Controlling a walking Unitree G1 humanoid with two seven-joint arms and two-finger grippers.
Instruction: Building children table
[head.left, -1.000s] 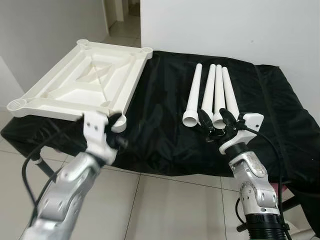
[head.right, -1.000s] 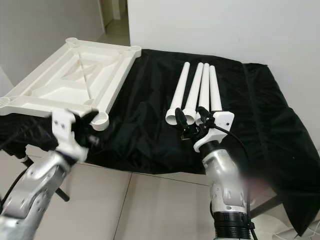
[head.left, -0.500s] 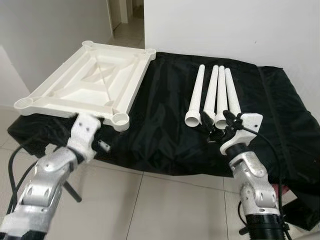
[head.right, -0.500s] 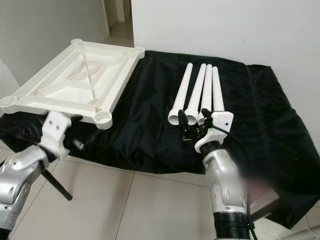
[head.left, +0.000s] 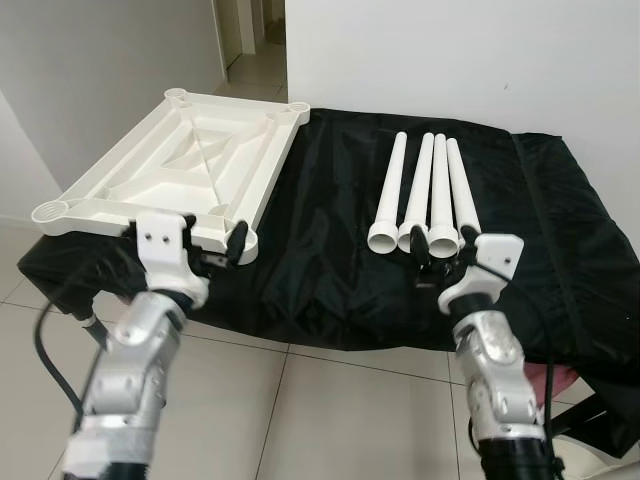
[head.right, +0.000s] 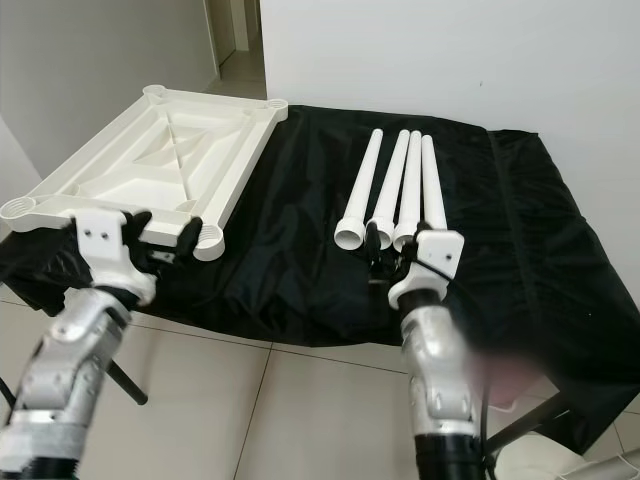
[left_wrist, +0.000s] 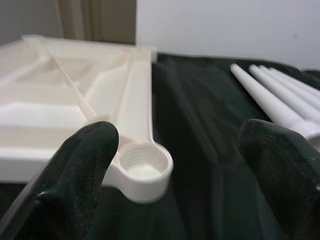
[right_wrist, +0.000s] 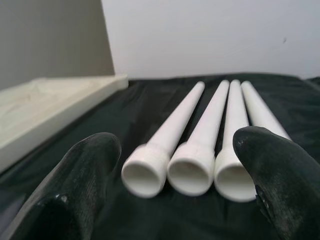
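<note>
A white plastic tabletop lies upside down on the left of the black-covered table, with threaded sockets at its corners. Its near corner socket sits just ahead of my left gripper, which is open and holds nothing. Several white legs lie side by side on the right, their wide hollow ends toward me. My right gripper is open just short of those ends, its fingers spread about half as wide as the row.
The black cloth drapes over the table's front edge. A white wall stands close behind, and a doorway opens at the far left. Tiled floor lies between my arms.
My left arm has turned a little and shifted at the tabletop's near corner, its gripper now facing the socket. The right gripper has stayed at the leg ends. The camera shifted slightly.
</note>
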